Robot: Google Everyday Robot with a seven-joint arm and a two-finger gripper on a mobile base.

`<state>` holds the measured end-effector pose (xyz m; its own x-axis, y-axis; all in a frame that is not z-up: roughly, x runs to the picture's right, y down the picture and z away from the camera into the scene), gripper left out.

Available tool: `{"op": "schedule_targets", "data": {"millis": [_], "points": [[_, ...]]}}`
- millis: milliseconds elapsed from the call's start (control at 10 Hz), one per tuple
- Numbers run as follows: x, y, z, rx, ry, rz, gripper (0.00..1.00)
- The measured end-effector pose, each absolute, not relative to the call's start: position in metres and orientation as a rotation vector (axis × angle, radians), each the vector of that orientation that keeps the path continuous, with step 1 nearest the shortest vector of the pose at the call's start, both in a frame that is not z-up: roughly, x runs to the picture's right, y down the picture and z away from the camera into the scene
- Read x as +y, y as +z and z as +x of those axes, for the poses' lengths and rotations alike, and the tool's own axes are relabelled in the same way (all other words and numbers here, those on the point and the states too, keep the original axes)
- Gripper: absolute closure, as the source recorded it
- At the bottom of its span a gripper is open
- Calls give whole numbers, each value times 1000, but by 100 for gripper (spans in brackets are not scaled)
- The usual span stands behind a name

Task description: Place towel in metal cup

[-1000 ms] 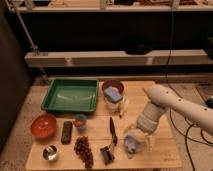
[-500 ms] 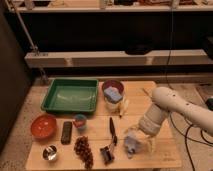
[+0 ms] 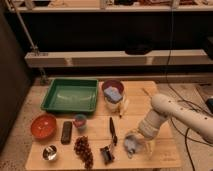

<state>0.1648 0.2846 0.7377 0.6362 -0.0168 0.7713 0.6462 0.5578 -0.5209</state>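
Desk [image 3: 150, 95]: pale wood, standing on a speckled floor [image 3: 15, 135]. A pale rail [image 3: 100, 58] and dark shelving run behind it at 12 o'clock.
Towel [image 3: 129, 146]: crumpled, lying at the desk's 5 o'clock.
End effector [image 3: 136, 142]: on a white arm [image 3: 175, 112] reaching in from 3 o'clock, lowered over the towel with its fingers spread wide.
Metal cup [image 3: 49, 152]: 7 o'clock corner, well apart from the towel.
Orange bowl [image 3: 43, 125]: 8 o'clock.
Green tray [image 3: 70, 95]: 11 o'clock.
Grapes [image 3: 83, 150]: 6 o'clock.
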Motion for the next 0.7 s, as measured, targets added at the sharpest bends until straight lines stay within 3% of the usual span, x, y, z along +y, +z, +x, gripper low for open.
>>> {"op": "schedule_targets", "data": {"millis": [200, 700], "points": [[287, 747, 163, -801, -446, -910, 28], [296, 759, 151, -818, -470, -916, 81]]}}
